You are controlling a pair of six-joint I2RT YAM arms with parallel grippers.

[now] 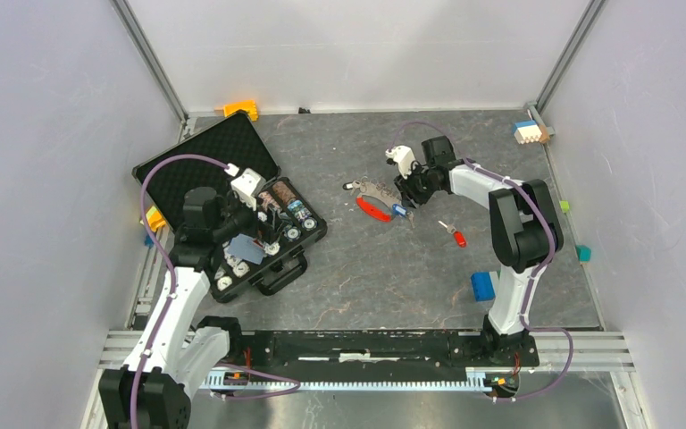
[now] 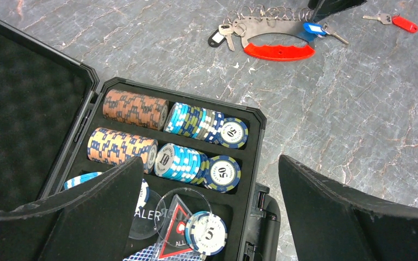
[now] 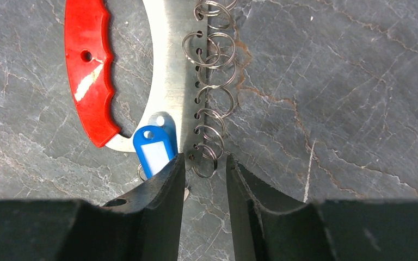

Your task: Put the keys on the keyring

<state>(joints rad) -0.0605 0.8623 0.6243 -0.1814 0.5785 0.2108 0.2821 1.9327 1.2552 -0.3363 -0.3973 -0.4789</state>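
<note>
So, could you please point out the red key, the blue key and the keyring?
red key [image 2: 404, 23]: left wrist view, red head.
blue key [image 3: 155, 151]: right wrist view, blue head.
keyring [image 3: 92, 109]: right wrist view, red grip.

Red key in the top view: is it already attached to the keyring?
No, the red key lies by itself, clearly apart from the keyring.

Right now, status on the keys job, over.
Grippers: left gripper open over chip case; right gripper barely open, tips astride end ring of keyring. Keys: blue key against keyring, red key apart on table. Nothing blocking.
</note>
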